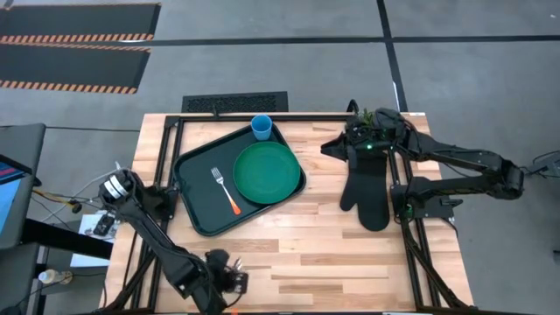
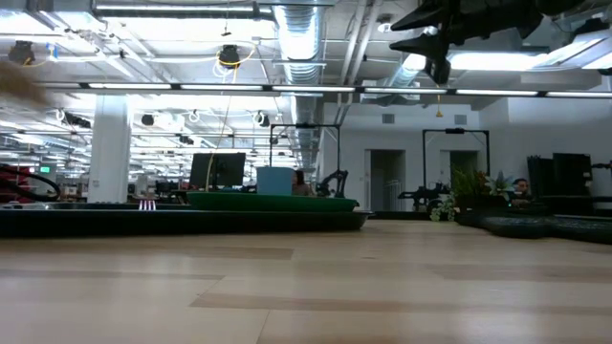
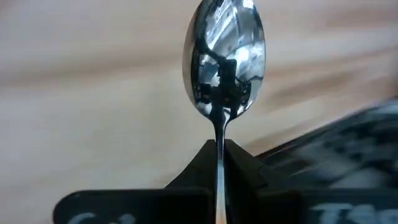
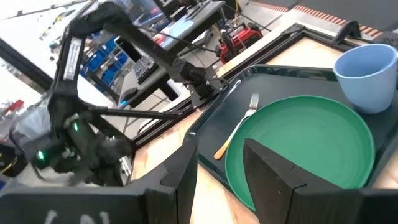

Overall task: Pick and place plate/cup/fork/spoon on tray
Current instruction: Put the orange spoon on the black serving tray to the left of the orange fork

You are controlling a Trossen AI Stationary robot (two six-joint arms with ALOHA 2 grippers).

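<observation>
Tray sits on the left half of the wooden table, angled, one corner up near the far edge. Contents: plate on the tray's right side, flat. Cup upright in the far corner of the tray, just beside the plate's rim; whether they touch can't be told. Fork lies on the tray floor left of the plate, tines toward the far side, orange handle toward the near edge, close to the plate rim.

Spoon isn't on the tray. It is in the left gripper, fingers pinching the thin silver stem, bowl sticking out ahead over bare wood. Tray edge shows dark and blurred at one side of the left wrist view. In the high view the left gripper is at the table's near edge, below the tray's near corner; the spoon itself can't be made out there.

Right gripper is raised off the table, fingers spread, nothing between them. Right wrist view looks over the plate, cup and fork. High view puts it right of the tray, next to the black oven mitt lying on the wood.

Low view: tray as a dark low band, plate edge above it, cup behind.
</observation>
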